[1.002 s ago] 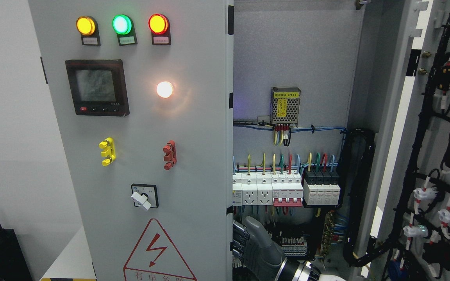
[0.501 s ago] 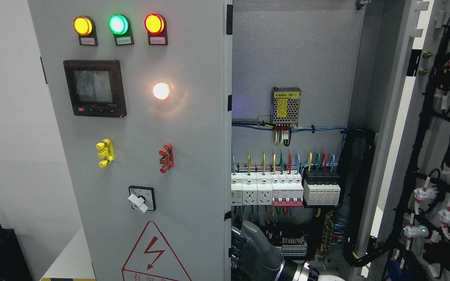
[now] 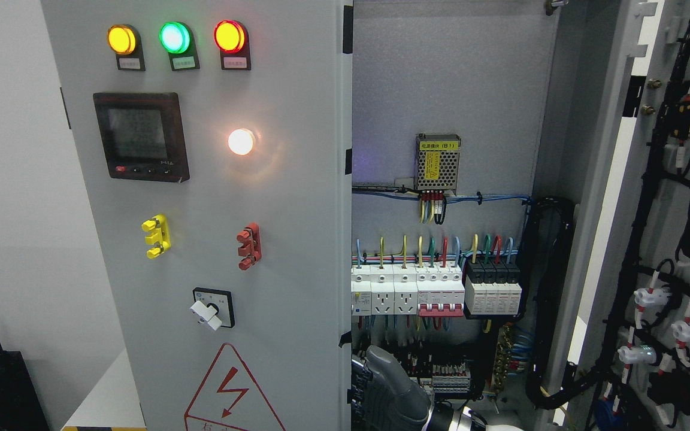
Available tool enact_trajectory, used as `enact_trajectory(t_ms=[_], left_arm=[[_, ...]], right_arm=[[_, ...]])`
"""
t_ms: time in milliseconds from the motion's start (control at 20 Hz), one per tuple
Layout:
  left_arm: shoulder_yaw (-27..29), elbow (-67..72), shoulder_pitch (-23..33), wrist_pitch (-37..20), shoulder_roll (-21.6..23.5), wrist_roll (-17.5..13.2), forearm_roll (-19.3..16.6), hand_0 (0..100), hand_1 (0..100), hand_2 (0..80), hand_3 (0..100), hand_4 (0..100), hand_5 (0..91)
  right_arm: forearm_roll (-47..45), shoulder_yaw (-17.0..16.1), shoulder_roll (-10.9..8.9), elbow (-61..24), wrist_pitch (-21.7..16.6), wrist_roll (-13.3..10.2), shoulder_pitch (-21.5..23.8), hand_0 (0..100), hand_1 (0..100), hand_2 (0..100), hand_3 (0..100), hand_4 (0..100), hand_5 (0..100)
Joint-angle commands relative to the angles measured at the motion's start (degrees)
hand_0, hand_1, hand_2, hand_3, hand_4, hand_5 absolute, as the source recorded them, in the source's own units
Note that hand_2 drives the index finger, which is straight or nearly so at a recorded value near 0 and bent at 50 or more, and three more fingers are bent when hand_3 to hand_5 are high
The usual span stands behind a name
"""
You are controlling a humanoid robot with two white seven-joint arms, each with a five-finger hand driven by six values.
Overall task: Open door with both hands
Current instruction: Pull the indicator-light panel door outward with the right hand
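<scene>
At the bottom of the cabinet (image 3: 453, 78) opening, just right of the left door's free edge, the right hand (image 3: 390, 389) sits low against the door's inner side, its arm coming in from the bottom edge right of the middle. Whether its fingers grip the edge or only press on it cannot be told; the door hides that side of the hand. The left hand is out of view. The left door (image 3: 297, 239) stands partly open and fills the left half of the view, while the right door (image 3: 674, 239) is already swung wide, its wired back showing.

To do this step well, I judge the hand should push outward along the door's arc, staying on the edge and clear of the row of breakers (image 3: 435, 293) just above it — a steady sweep rather than a shove, so the contact does not slip off.

Against a second ago, the door's free edge and its indicator lamps (image 3: 174, 37) have shifted leftward — the door has swung further — and the hand sits lower and more to the left.
</scene>
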Motion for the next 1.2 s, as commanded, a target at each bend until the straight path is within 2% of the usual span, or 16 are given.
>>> enact_trajectory(t_ms=[0, 250, 401, 851, 1002, 1152], left_arm=[[-0.70, -1.32, 0.00, 0.01, 0.00, 0.02, -0.01, 0, 0, 0.0, 0, 3, 0.0], [-0.70, -1.32, 0.00, 0.01, 0.00, 0.02, -0.01, 0, 0, 0.0, 0, 3, 0.0], [-0.70, -1.32, 0.00, 0.01, 0.00, 0.02, -0.01, 0, 0, 0.0, 0, 3, 0.0], [-0.70, -1.32, 0.00, 0.01, 0.00, 0.02, 0.08, 0, 0, 0.0, 0, 3, 0.0], [-0.70, -1.32, 0.00, 0.01, 0.00, 0.02, -0.01, 0, 0, 0.0, 0, 3, 0.0], [-0.70, -1.32, 0.00, 0.01, 0.00, 0.02, -0.01, 0, 0, 0.0, 0, 3, 0.0]], right_arm=[[-0.01, 0.99, 0.63, -2.50, 0.94, 0.74, 0.57, 11, 0, 0, 0, 0, 0], [-2.81, 1.25, 1.07, -3.55, 1.20, 1.45, 0.75, 11, 0, 0, 0, 0, 0], [-4.06, 1.96, 1.07, -4.96, 3.22, 1.54, 1.36, 11, 0, 0, 0, 0, 0], [-4.14, 3.63, 1.16, -6.89, 3.31, 2.06, 2.59, 11, 0, 0, 0, 0, 0], [-4.14, 3.80, 1.60, -7.33, 3.31, 3.64, 3.12, 11, 0, 0, 0, 0, 0], [-4.14, 4.24, 1.68, -8.38, 3.31, 3.91, 3.65, 11, 0, 0, 0, 0, 0]])
